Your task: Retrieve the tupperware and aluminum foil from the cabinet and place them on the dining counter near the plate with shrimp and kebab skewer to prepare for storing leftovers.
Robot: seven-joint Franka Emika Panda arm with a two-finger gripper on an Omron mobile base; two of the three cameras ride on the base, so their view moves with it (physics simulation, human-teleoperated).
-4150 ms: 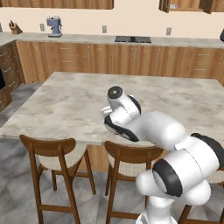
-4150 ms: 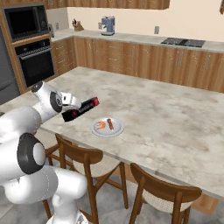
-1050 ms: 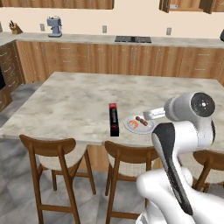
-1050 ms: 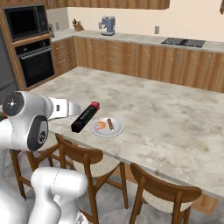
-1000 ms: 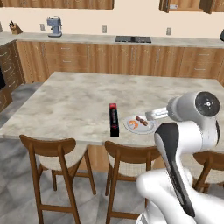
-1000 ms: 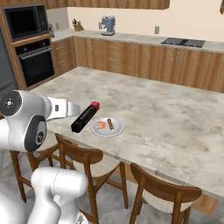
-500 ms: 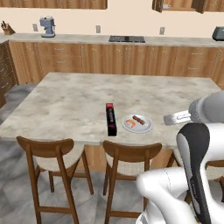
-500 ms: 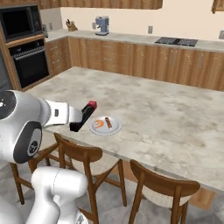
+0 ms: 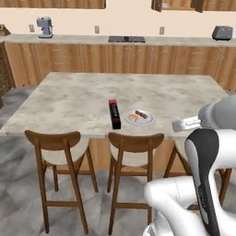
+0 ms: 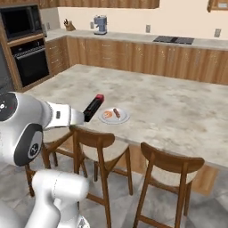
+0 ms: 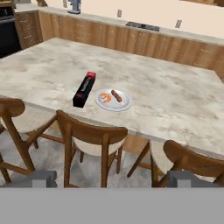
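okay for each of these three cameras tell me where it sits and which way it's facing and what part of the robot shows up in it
Left base view: behind the arm's left, facing the dining counter; white arm lower right.
Right base view: behind the arm's right, facing the counter; white arm lower left, partly covering the aluminum foil.
Hand view: on the hand, pulled back over the chairs, looking down at the counter; open gripper at the bottom.
Shared: all show the foil beside the plate.

Black aluminum foil point(image 11: 84, 89) box with red ends on the beige-grey marbled counter point(image 11: 175, 105); white plate point(image 11: 114, 100) with orange shrimp and a brown skewer; brown wooden chairs point(image 11: 94, 142), pale seats
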